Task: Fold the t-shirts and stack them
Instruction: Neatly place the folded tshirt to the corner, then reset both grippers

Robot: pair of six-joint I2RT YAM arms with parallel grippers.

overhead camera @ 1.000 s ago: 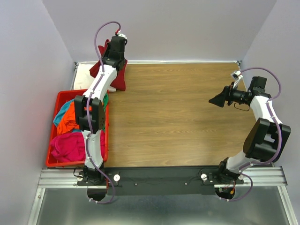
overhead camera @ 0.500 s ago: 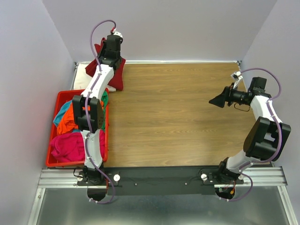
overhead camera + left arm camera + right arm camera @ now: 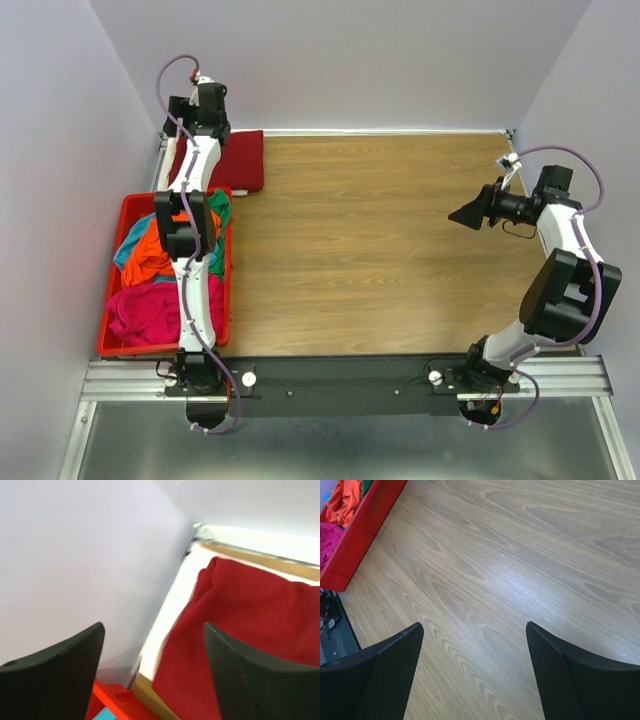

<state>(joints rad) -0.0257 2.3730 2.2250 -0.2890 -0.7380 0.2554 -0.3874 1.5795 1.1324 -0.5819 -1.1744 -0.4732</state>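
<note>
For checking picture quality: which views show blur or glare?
Left wrist view: blurred, the white strip beside the red shirt washed out. Right wrist view: sharp, pale sheen on the table. Top view: sharp, evenly lit.

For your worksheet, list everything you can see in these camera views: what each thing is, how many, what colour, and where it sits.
t-shirt: one, dark red, lying flat at the table's far left corner
white t-shirt: one, white, edge showing under the dark red one
orange t-shirt: one, orange, in the bin
pink t-shirt: one, magenta, near end of the bin
teal t-shirt: one, teal, in the bin beside the orange
green t-shirt: one, green, far end of the bin
bin: one, red, left of the table
table: one, wood-grain brown
left gripper: open, above the dark red shirt
right gripper: open, over bare table
</note>
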